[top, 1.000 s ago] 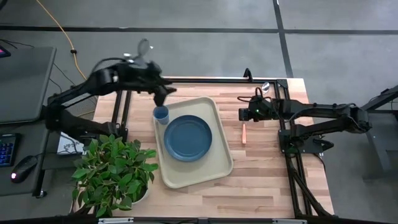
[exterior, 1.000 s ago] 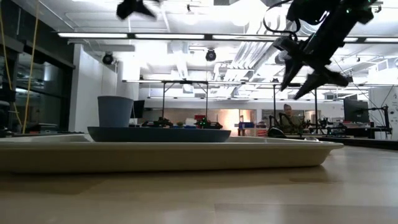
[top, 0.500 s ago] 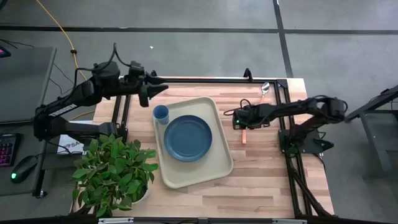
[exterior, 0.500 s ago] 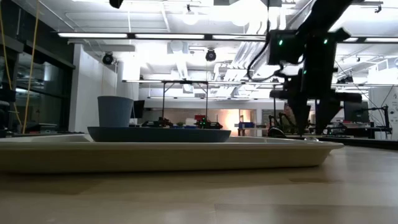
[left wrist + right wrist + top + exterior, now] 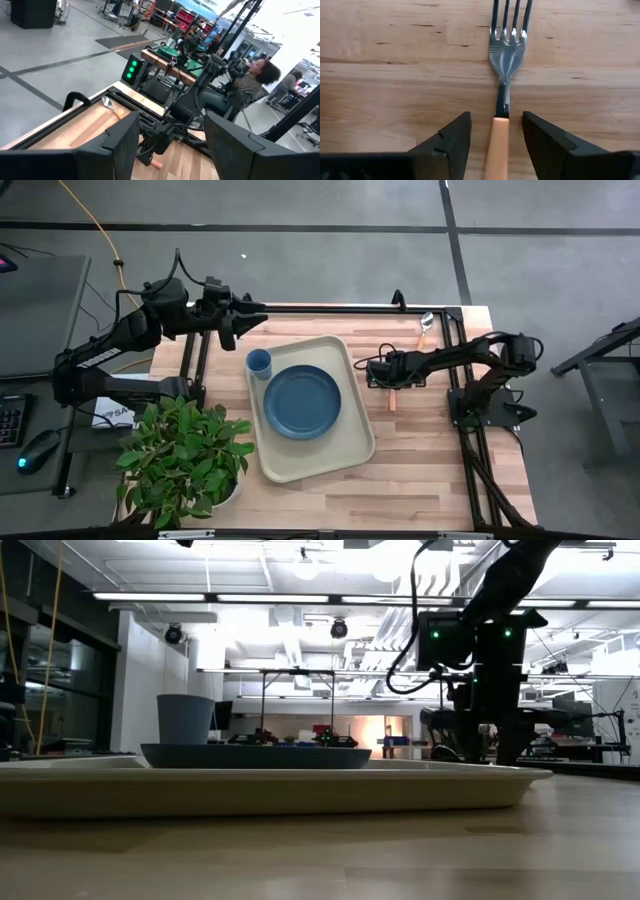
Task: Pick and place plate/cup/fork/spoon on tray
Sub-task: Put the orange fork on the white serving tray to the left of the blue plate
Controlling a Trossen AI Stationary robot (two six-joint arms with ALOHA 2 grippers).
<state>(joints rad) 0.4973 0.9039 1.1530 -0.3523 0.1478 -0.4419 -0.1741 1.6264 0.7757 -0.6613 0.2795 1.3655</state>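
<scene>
The orange-handled fork (image 5: 502,75) lies flat on the wood, right of the beige tray (image 5: 345,442); its handle shows in the high view (image 5: 392,398). My right gripper (image 5: 496,135) points down over it, open, one finger on each side of the handle near the neck, apart from it; it also shows in the low view (image 5: 487,752). The slate-blue plate (image 5: 302,402) and the light-blue cup (image 5: 259,363) stand on the tray. The spoon (image 5: 425,323) lies at the table's far right. My left gripper (image 5: 250,315) hangs open and empty above the table's far left.
A potted plant (image 5: 180,455) stands at the near left corner. Black frame rails (image 5: 330,309) run along the far edge and down both sides. Bare wood lies between the tray and the right rail. People sit at benches beyond the table (image 5: 250,85).
My right gripper has gone toward the tray and down, tipping from slanted to pointing straight down over the fork. My left gripper has drawn back from above the cup toward the far left corner and risen out of the low view.
</scene>
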